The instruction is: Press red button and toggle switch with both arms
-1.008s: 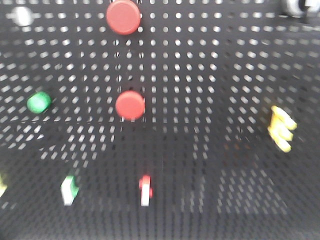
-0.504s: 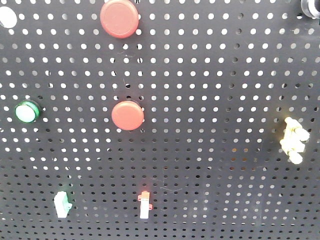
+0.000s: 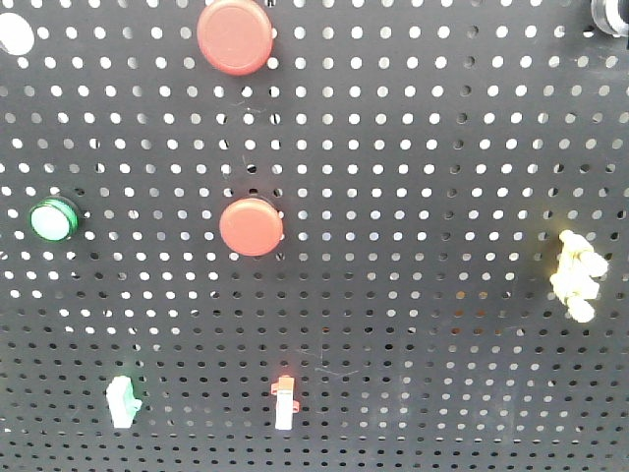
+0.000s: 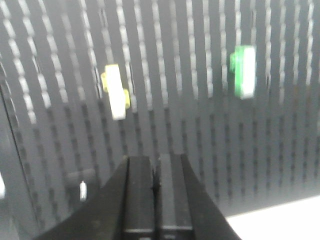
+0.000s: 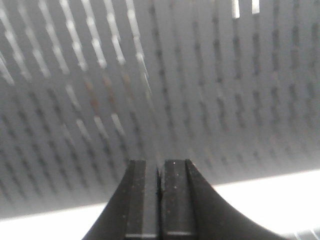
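A black pegboard [image 3: 442,147] fills the front view and stands upright, carrying every control on its face. Neither arm shows in that view.

In the left wrist view the left gripper [image 4: 156,162] rises from the bottom edge with its two black fingers pressed flat together, nothing between them. It sits near the board without touching it. Beyond its tips are a yellow switch [image 4: 116,91], up and to the left, and a green switch [image 4: 242,71], up and to the right; the tips point at bare board between the two. A bright strip marks the board's lower edge at the right.

The right gripper [image 5: 159,165] is closed the same way and holds nothing. It faces a blurred, bare stretch of board, with a bright band running along the board's lower edge.

In the front view, the upper red button [image 3: 235,36] sits at the top edge, left of centre. The lower red button [image 3: 251,226] is straight below it, well apart, with bare board all around. A green button [image 3: 52,218] is at the far left at about the same height, and a yellow piece [image 3: 577,276] with several prongs is near the right edge.

Low on the board, the red-tipped switch [image 3: 284,402] stands below the lower red button — the green one is to its left.
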Controlling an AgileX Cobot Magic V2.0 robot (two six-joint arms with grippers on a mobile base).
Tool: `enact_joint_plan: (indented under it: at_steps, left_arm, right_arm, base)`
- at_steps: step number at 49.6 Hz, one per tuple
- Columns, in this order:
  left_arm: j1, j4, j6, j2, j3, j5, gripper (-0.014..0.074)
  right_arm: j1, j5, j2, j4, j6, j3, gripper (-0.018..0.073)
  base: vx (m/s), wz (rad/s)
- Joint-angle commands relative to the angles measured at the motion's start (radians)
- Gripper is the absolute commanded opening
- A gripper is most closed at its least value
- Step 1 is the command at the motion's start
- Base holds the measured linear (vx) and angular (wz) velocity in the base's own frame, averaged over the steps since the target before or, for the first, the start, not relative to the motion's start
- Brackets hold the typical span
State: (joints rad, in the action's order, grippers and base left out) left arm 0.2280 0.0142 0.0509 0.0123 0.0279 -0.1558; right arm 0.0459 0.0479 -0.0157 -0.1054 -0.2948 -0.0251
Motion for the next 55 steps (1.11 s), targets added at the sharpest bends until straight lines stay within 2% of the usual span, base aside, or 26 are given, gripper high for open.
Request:
enact_joint_plan:
  at_steps: [1, 3, 6, 10, 16, 19, 25, 34, 39, 42, 46, 50, 52, 55]
  left_arm:
    - [0.002, 0.008, -0.122, 0.016, -0.021, -0.153, 0.0002]
    - [0.002, 0.005, -0.178, 0.013, -0.073, -0.118, 0.0002]
    - [0.002, -0.014, -0.205, 0.003, -0.157, -0.047, 0.0002]
    - [0.003, -0.083, -0.184, -0.057, -0.324, 0.070, 0.0002]
    - [0.003, -0.158, -0.133, -0.241, -0.600, 0.193, 0.0002]
    - [0.003, -0.158, -0.121, -0.347, -0.714, 0.227, 0.0002]
    - [0.003, -0.151, -0.121, -0.508, -0.928, 0.271, 0.0002]
    - [0.003, -0.132, -0.122, -0.627, -1.102, 0.321, 0.0002]
    - [0.018, -0.025, -0.082, -0.675, -1.137, 0.349, 0.0002]
    - [0.050, 0.075, 0.013, -0.709, -1.146, 0.355, 0.0002]
    - [0.117, 0.283, 0.199, -0.760, -1.164, 0.376, 0.0002]
    - [0.201, 0.484, 0.440, -0.813, -1.195, 0.412, 0.0002]
    - [0.253, 0.608, 0.587, -0.841, -1.220, 0.432, 0.0002]
    - [0.309, 0.739, 0.750, -0.884, -1.254, 0.451, 0.0002]
  right_arm:
    - [0.007, -0.119, -0.010, 0.007, -0.005, 0.090, -0.0003]
    - [0.007, -0.100, -0.009, -0.011, 0.008, 0.147, -0.0003]
    - [0.007, -0.059, 0.008, -0.045, 0.039, 0.259, -0.0003]
    - [0.007, 0.016, 0.077, -0.079, 0.078, 0.438, -0.0003]
    - [0.007, 0.153, 0.241, -0.067, 0.158, 0.682, -0.0003]
    - [0.007, 0.207, 0.323, -0.033, 0.165, 0.804, -0.0003]
    - [0.007, 0.264, 0.437, 0.044, 0.160, 0.941, -0.0003]
    - [0.007, 0.241, 0.502, 0.160, 0.157, 0.992, -0.0003]
    - [0.007, 0.250, 0.503, 0.206, 0.169, 0.992, -0.0003]
    - [0.007, 0.263, 0.505, 0.216, 0.195, 0.992, -0.0003]
    - [0.007, 0.286, 0.505, 0.216, 0.247, 0.992, -0.0003]
    - [0.007, 0.305, 0.506, 0.216, 0.306, 0.991, -0.0003]
    - [0.007, 0.312, 0.508, 0.216, 0.329, 0.991, -0.0003]
    - [0.007, 0.320, 0.511, 0.216, 0.344, 0.991, -0.0003]
  base:
    - [0.00, 0.00]
    - [0.00, 0.00]
    - [0.00, 0.00]
    - [0.00, 0.00]
    - [0.00, 0.00]
    - [0.00, 0.00]
    - [0.00, 0.00]
    - [0.00, 0.00]
    - [0.00, 0.00]
    - [0.00, 0.00]
    - [0.00, 0.00]
    - [0.00, 0.00]
    - [0.00, 0.00]
    - [0.00, 0.00]
